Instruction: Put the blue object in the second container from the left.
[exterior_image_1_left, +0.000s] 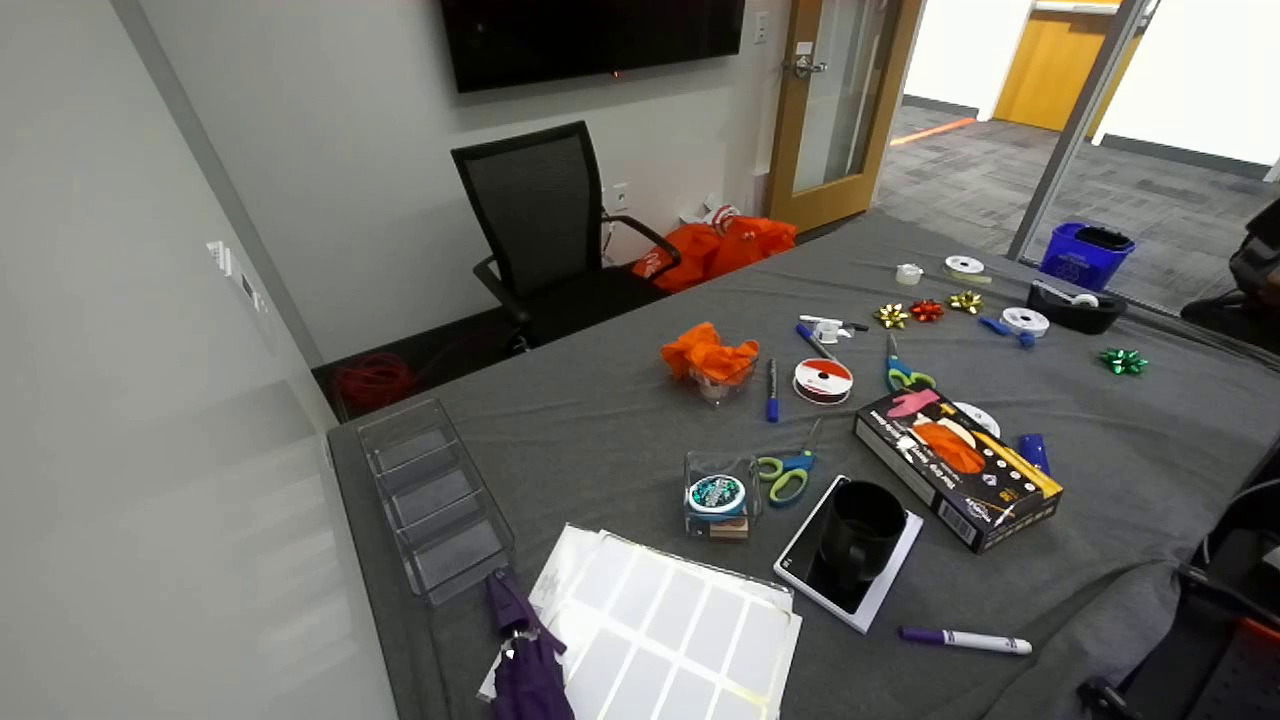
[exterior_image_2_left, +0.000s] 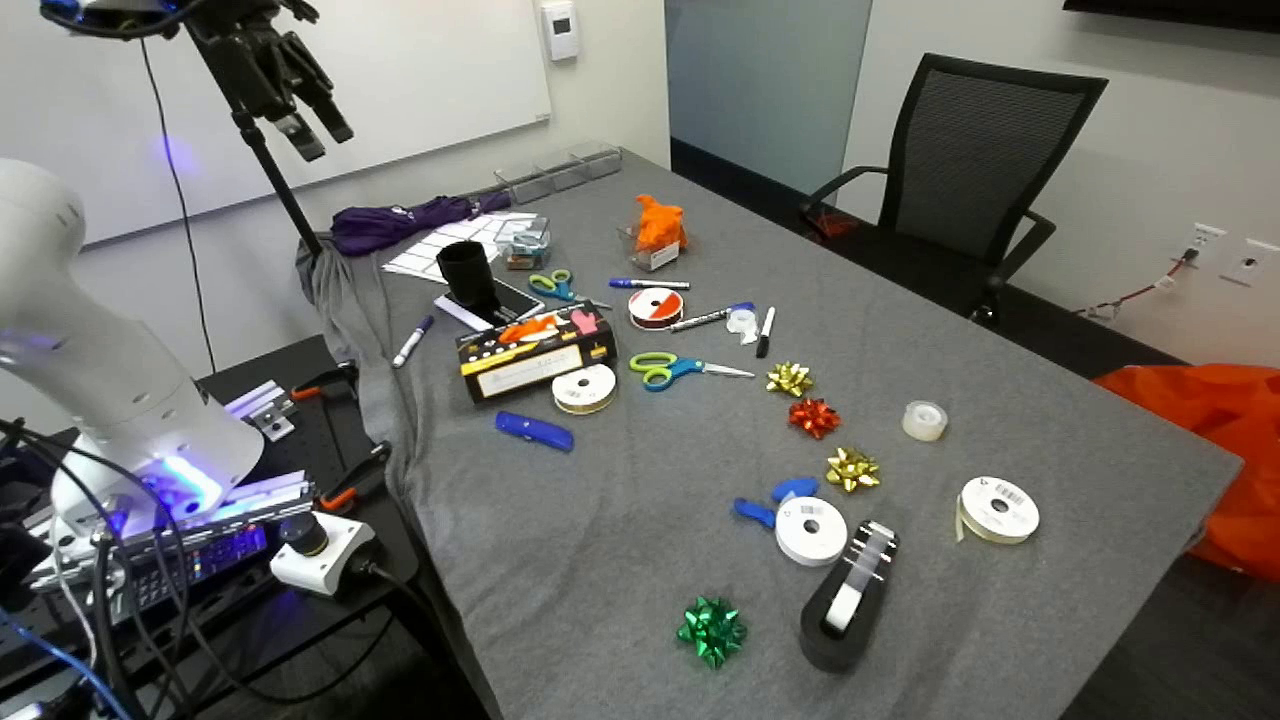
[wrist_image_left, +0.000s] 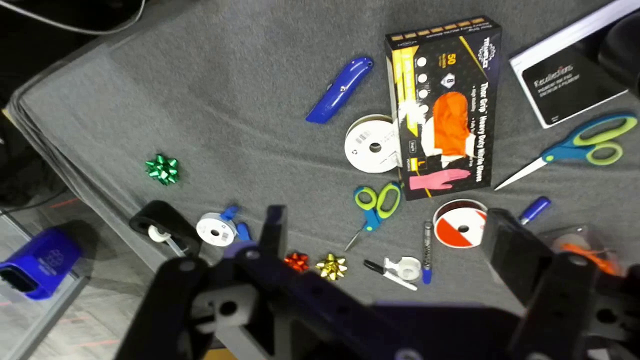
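The blue object is a dark-blue box cutter lying flat on the grey-covered table, in both exterior views (exterior_image_1_left: 1034, 453) (exterior_image_2_left: 535, 431) and the wrist view (wrist_image_left: 341, 90). A clear square box (exterior_image_1_left: 690, 482) holds a round white-and-teal item (exterior_image_1_left: 717, 494) and a wooden block. A clear three-compartment tray (exterior_image_1_left: 437, 500) lies at the table edge. Another clear box (exterior_image_2_left: 652, 262) holds an orange cloth (exterior_image_2_left: 660, 225). No separate shallow dish with a teal-green rim shows clearly. My gripper (exterior_image_2_left: 325, 142) is open and empty, high above the table; its spread fingers show in the wrist view (wrist_image_left: 387, 220).
A black glove box (wrist_image_left: 447, 110) and a white ribbon spool (wrist_image_left: 370, 145) lie close to the box cutter. A black mug (exterior_image_1_left: 862, 530) stands on a white-edged pad (exterior_image_1_left: 895, 580). Scissors (wrist_image_left: 377, 205), markers, bows and a tape dispenser (exterior_image_2_left: 850, 600) lie scattered.
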